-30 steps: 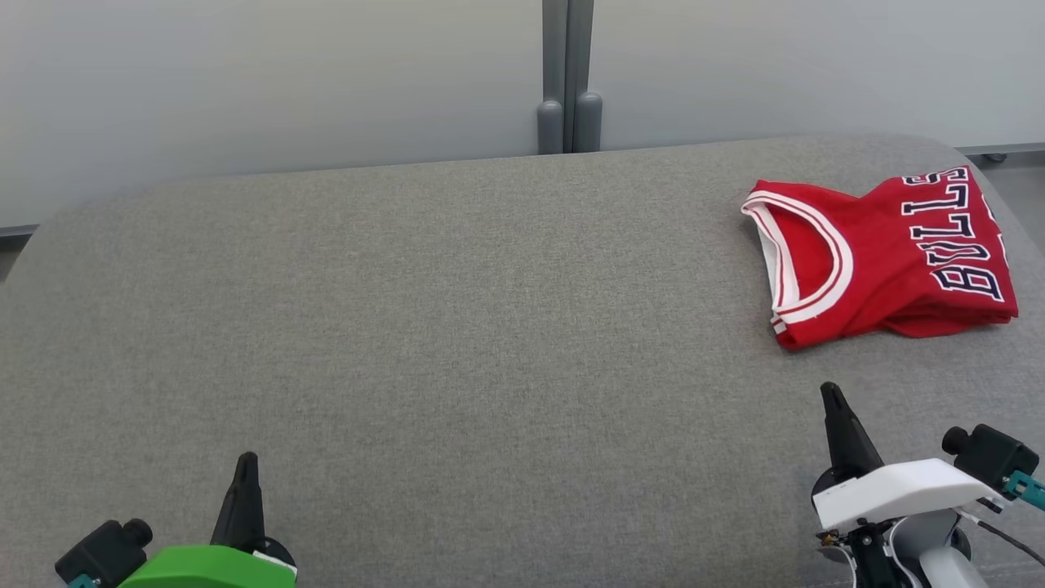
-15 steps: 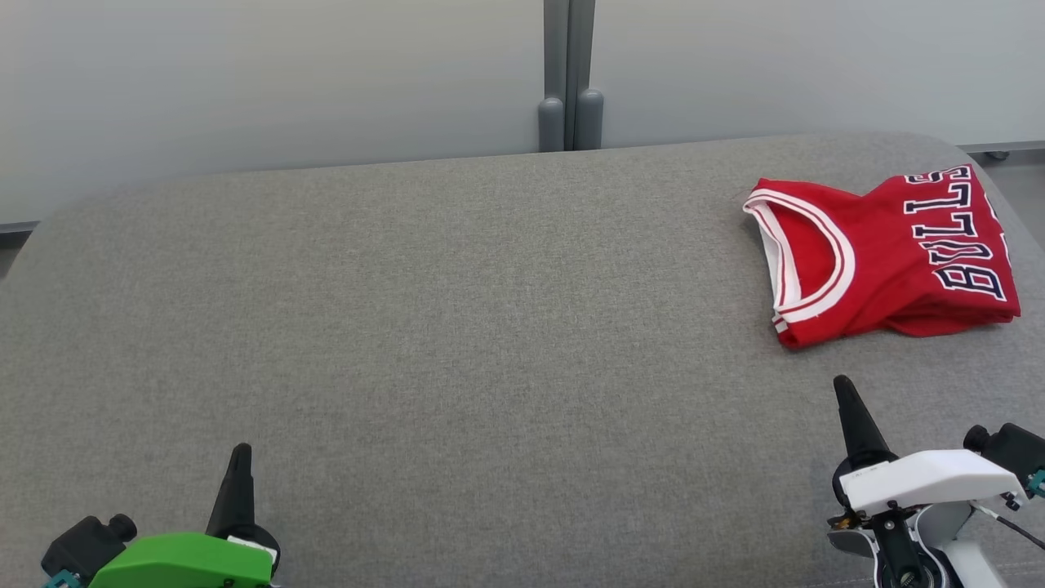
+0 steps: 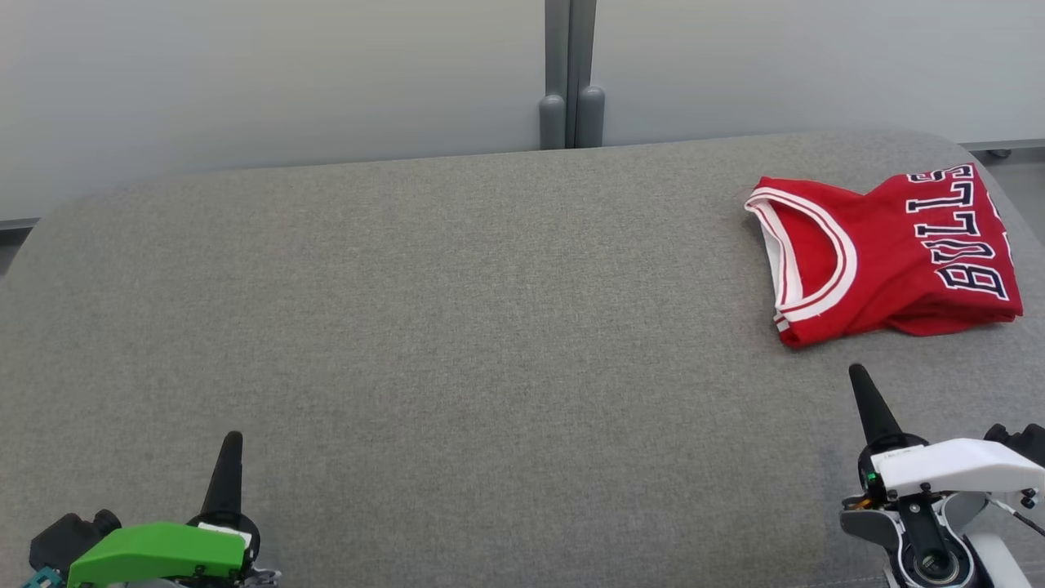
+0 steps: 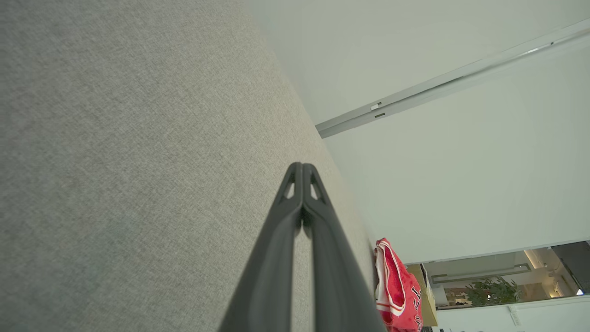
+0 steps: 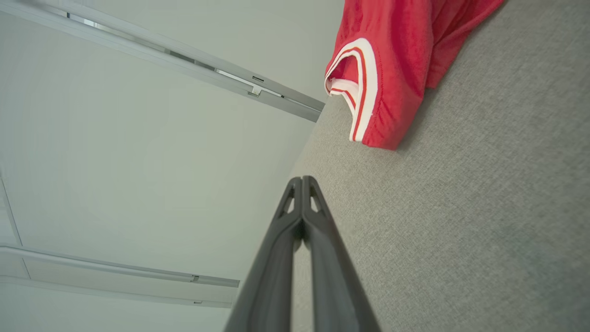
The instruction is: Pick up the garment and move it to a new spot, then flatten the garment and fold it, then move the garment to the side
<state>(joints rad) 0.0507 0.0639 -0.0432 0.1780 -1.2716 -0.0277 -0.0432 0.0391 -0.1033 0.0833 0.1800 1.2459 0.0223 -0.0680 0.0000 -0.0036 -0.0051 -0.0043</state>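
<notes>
The garment (image 3: pixel 890 257) is a red sleeveless jersey with white trim and dark lettering, folded into a compact bundle at the far right of the grey padded table (image 3: pixel 457 327). It also appears in the left wrist view (image 4: pixel 396 288) and in the right wrist view (image 5: pixel 396 55). My right gripper (image 3: pixel 859 374) is shut and empty, a short way in front of the garment and apart from it. My left gripper (image 3: pixel 233 439) is shut and empty at the near left, far from the garment. Both pairs of fingers press together in the wrist views (image 4: pixel 302 167) (image 5: pixel 302 180).
A pale wall with a grey vertical post (image 3: pixel 570 77) runs behind the table. The table's rounded right edge (image 3: pixel 1008 196) lies just beyond the garment. Bare grey fabric spans the middle and left of the table.
Both grippers have drifted slightly outward: the left one to the left and a little up, the right one to the right and a little up. The garment lies unmoved.
</notes>
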